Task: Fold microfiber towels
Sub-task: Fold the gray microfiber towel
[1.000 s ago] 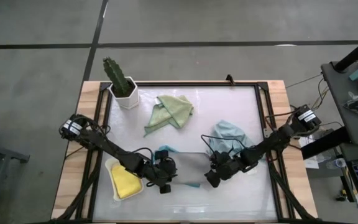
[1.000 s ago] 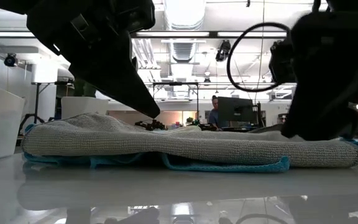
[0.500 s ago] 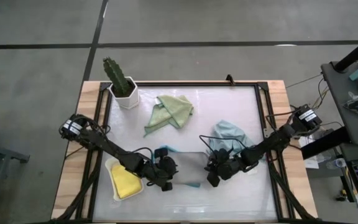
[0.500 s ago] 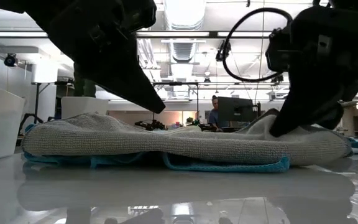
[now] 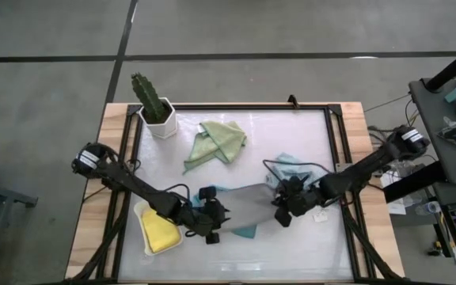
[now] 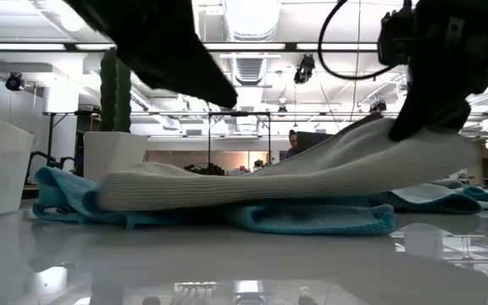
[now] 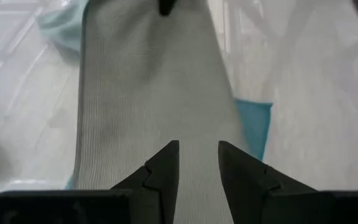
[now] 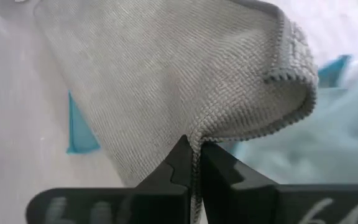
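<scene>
- The grey towel is a ribbed, knitted microfiber cloth with a stitched hem. It lies near the middle of the bench's glossy white top, stretched into a long band between the two arms.
- The right end effector has its dark, wedge-shaped fingers pressed together on a pinch of the grey towel's edge. In the low view that end of the cloth is lifted off the surface, so the fabric slopes down toward the left.
- In the right wrist view the towel's corner curls over above the pinch, showing the thick rolled hem and the fine diagonal weave.
- The left end effector sits at the towel's other end with its two pointed fingers a little apart over the cloth. Whether they press or grip it cannot be told.
- The teal towel lies flat under the grey one, its brighter looped edge sticking out along the near side and at the left end.
- The pale blue towel is a soft crumpled heap just beyond the right end effector, toward the far right.
- The sage green towel lies loosely bunched with one pointed corner trailing, well apart at the far middle.
- The yellow towel is folded into a neat thick pad inside the white rectangular tray at the near left.
- A cactus stands upright in a white faceted pot at the far left corner.
</scene>
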Available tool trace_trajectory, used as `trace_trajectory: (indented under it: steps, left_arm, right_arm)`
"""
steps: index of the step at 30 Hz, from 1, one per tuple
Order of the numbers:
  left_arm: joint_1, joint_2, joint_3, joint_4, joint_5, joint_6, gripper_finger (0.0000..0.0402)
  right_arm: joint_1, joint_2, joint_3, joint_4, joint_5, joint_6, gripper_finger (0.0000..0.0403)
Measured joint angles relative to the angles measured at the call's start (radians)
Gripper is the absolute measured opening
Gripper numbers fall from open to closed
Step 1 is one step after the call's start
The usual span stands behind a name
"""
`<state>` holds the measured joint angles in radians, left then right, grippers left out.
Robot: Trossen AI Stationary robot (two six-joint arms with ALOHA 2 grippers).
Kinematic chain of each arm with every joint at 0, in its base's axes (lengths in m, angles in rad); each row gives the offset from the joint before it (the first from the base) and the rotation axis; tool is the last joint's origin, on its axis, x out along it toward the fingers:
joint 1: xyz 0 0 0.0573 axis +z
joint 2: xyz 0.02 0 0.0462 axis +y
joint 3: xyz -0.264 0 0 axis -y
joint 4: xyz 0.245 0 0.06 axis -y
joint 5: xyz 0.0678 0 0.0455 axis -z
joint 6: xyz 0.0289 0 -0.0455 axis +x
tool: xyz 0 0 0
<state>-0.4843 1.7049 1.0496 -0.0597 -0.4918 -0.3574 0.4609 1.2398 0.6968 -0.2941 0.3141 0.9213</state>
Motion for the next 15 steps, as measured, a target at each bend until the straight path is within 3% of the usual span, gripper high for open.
trace_trajectory:
  steps: [6, 15]
  left_arm:
    - [-0.004, -0.071, -0.003, -0.052, 0.021, -0.003, 0.0097]
    - [-0.016, -0.088, -0.022, -0.116, 0.073, -0.050, 0.0097]
  right_arm:
    - [-0.033, -0.092, 0.000, -0.113, -0.025, 0.001, 0.0009]
    - [-0.043, -0.075, 0.001, -0.117, -0.032, 0.022, 0.0009]
